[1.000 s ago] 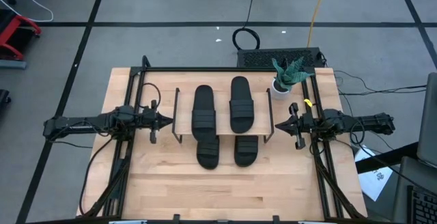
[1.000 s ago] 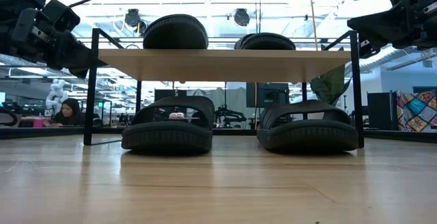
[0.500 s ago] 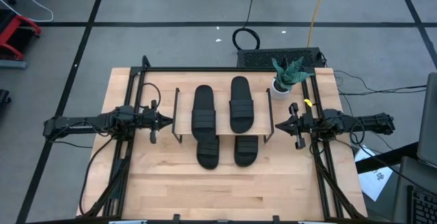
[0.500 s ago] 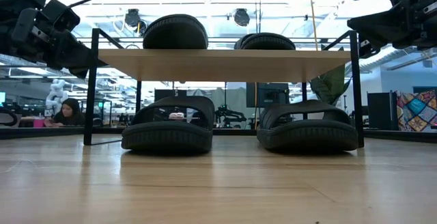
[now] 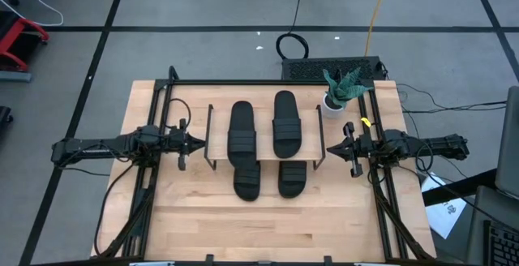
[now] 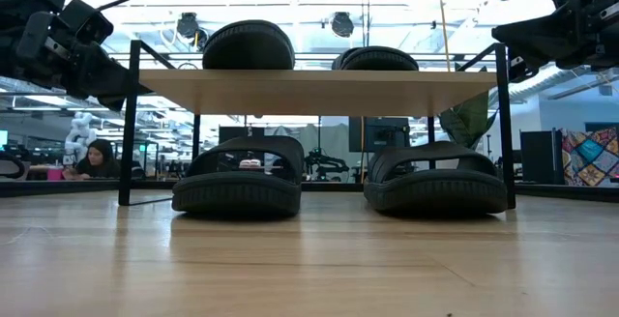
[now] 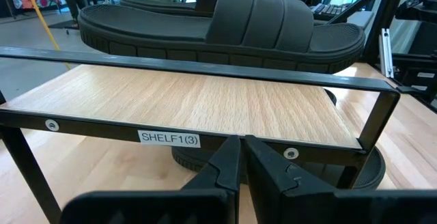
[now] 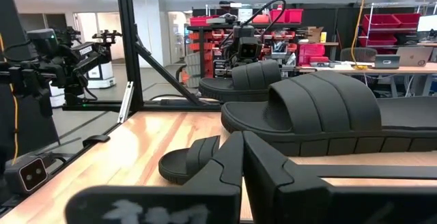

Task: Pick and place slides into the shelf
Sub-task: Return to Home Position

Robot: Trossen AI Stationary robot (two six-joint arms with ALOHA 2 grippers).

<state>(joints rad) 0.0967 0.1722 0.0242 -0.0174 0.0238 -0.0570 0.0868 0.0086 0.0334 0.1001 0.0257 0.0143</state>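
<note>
Two black slides (image 5: 242, 128) (image 5: 285, 122) lie sole-down on the shelf's light wood top board (image 6: 319, 91). Two more slides (image 6: 238, 177) (image 6: 437, 178) rest on the table beneath it, their ends sticking out toward the near edge (image 5: 246, 180) (image 5: 293, 177). My left gripper (image 5: 199, 144) hovers shut just left of the shelf, fingertips together in the left wrist view (image 7: 240, 143). My right gripper (image 5: 329, 147) hovers shut just right of the shelf (image 8: 242, 139). Neither touches anything.
A small potted plant (image 5: 340, 89) stands at the table's far right corner, behind the right arm. A black metal frame (image 5: 268, 82) runs along the far and side edges. Bare wood tabletop (image 5: 268, 225) lies toward the near edge. A person sits far off in the room (image 6: 95, 157).
</note>
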